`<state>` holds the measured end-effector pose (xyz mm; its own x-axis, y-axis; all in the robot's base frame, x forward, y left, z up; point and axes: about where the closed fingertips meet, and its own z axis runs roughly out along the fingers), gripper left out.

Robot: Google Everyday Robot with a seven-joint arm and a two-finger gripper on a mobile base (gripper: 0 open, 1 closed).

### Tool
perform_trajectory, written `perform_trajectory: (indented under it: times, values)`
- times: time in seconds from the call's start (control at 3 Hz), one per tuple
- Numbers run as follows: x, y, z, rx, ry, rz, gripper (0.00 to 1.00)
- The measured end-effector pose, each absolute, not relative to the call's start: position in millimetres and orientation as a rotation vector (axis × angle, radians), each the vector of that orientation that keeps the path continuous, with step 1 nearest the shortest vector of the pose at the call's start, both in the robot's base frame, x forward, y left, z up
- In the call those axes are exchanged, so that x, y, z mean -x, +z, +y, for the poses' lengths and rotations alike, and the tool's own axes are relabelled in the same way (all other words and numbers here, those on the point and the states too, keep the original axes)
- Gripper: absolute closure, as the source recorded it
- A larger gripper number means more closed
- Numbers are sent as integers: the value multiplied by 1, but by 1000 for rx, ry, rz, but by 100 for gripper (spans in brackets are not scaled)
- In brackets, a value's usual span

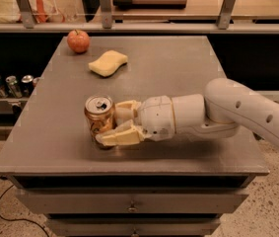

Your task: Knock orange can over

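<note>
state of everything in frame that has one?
orange can: upright on the table, not yet knocked over
gripper: low at the can's right side, against it
apple: stem up, far left corner
sponge: lying flat
silver cans: standing, off the table to the left
drawer: shut

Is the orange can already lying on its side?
No, the orange can stands upright on the table, silver top up, with the gripper close beside it.

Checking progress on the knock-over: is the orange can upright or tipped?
Upright. The orange can stands on its base, silver top facing up; the gripper sits against it.
</note>
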<state>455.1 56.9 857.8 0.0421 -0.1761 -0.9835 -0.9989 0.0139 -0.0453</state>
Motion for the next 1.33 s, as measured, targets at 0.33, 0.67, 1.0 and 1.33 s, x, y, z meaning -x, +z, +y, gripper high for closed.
perform_trajectory:
  times: [0.33,0.67,1.0,1.33]
  values:
    - [-465,878,63,1390,1043,1256,100]
    - [-473,900,67,1438,998,1200,100]
    - [-483,915,70,1524,924,1180,100]
    - [-497,921,69,1641,834,1173,100]
